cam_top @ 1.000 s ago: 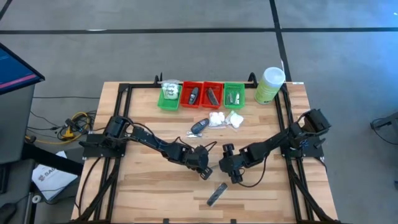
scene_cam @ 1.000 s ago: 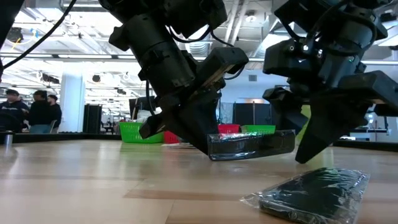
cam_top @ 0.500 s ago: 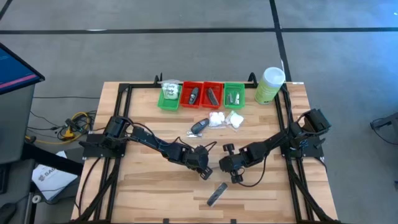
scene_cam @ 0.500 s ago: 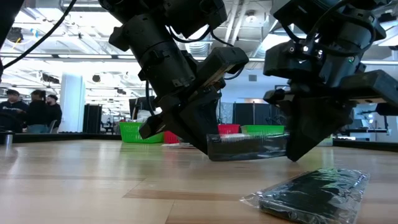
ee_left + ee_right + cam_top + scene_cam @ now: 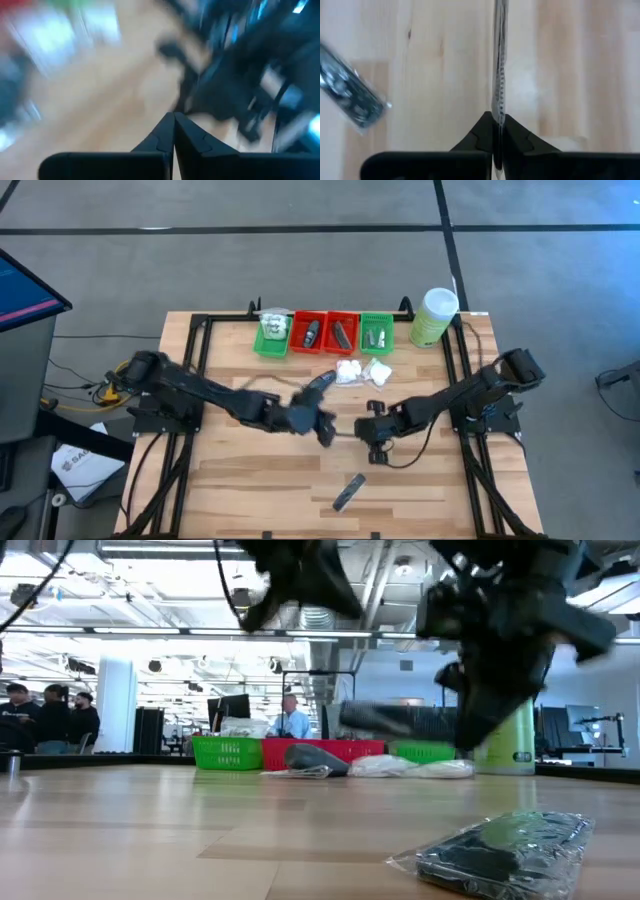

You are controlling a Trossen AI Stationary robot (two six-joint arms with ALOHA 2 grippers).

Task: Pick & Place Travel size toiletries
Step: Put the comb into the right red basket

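The right gripper (image 5: 496, 131) is pinching a dark grey flat bar (image 5: 498, 75), seen edge-on, thin and comb-toothed, in clear wrap, above the table (image 5: 240, 470). Left gripper (image 5: 174, 131) is showing fingers pressed together, empty. Another wrapped bar (image 5: 348, 491) is lying nearer the table's front edge.

Pale wood table (image 5: 230, 480), black frame. Two red trays (image 5: 326, 332) between two green trays (image 5: 270, 338). Pale green canister (image 5: 432, 318), white lid. White packets (image 5: 362, 371). Dark grey bar (image 5: 347, 491) in clear wrap. Dark arms.
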